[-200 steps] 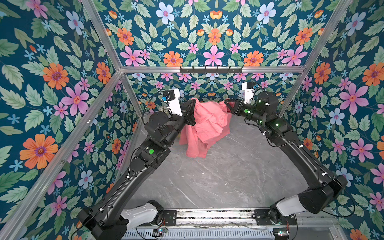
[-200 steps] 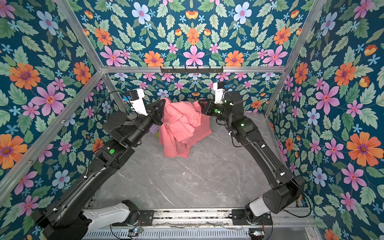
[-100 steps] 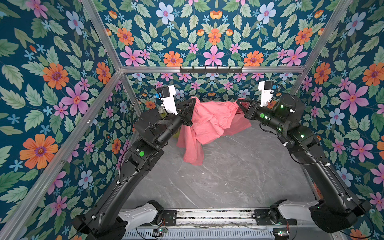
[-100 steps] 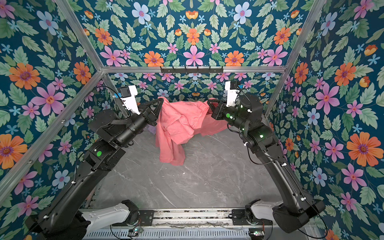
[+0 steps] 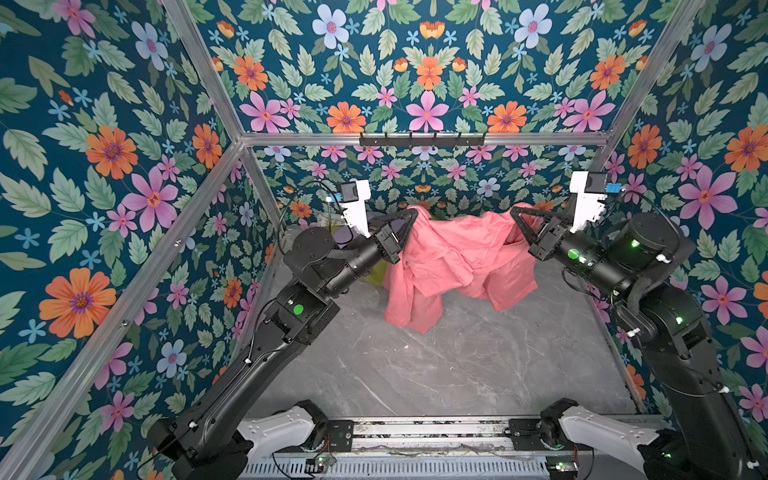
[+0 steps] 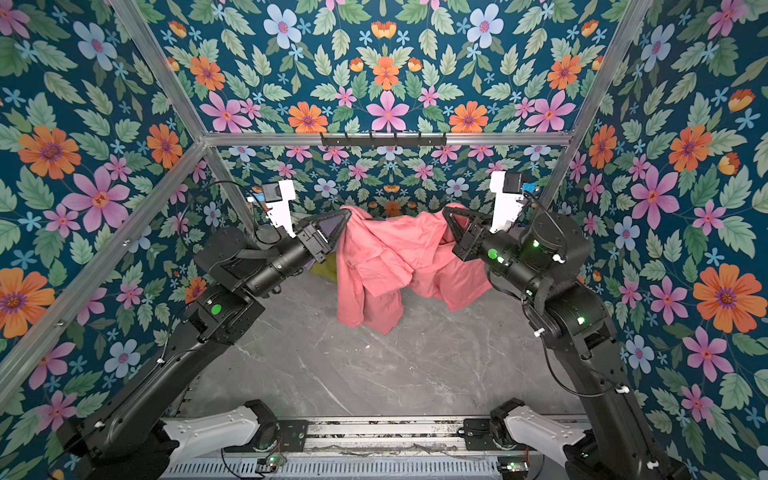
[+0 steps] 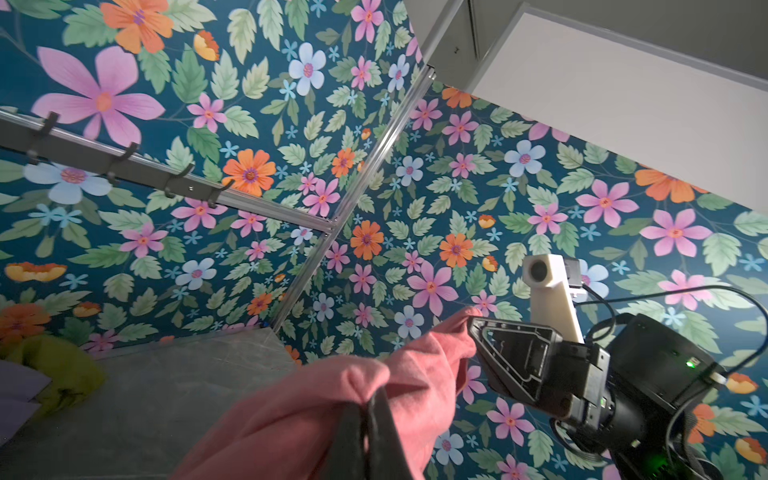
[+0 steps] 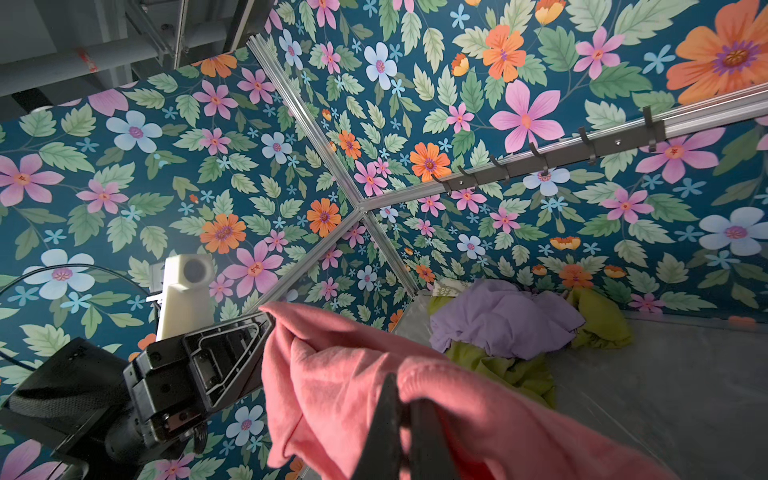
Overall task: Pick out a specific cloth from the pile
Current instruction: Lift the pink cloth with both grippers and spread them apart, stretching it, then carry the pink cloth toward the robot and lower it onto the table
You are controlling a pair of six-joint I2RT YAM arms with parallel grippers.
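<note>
The salmon-pink cloth (image 5: 453, 257) (image 6: 390, 257) hangs stretched between my two grippers above the grey floor, its lower folds drooping. My left gripper (image 5: 415, 211) (image 6: 349, 211) is shut on its left upper edge. My right gripper (image 5: 512, 209) (image 6: 444, 209) is shut on its right upper edge. In the left wrist view the jaws (image 7: 370, 401) pinch a bunched fold of the cloth (image 7: 299, 411). In the right wrist view the jaws (image 8: 401, 390) pinch the cloth (image 8: 332, 374) too. The pile (image 8: 503, 316), lilac over olive-green, lies in the back left corner, mostly hidden behind my left arm in both top views.
A dark hook rail (image 5: 422, 139) runs along the back wall above the cloth. Floral walls with aluminium posts close in the back and both sides. The grey marble floor (image 5: 457, 365) stretches from under the cloth to the base rail (image 5: 415, 432) in front.
Both grippers have moved to the right and further apart, the right one well over and the left one slightly. The cloth has gone from a hanging bundle to a spread span between them.
</note>
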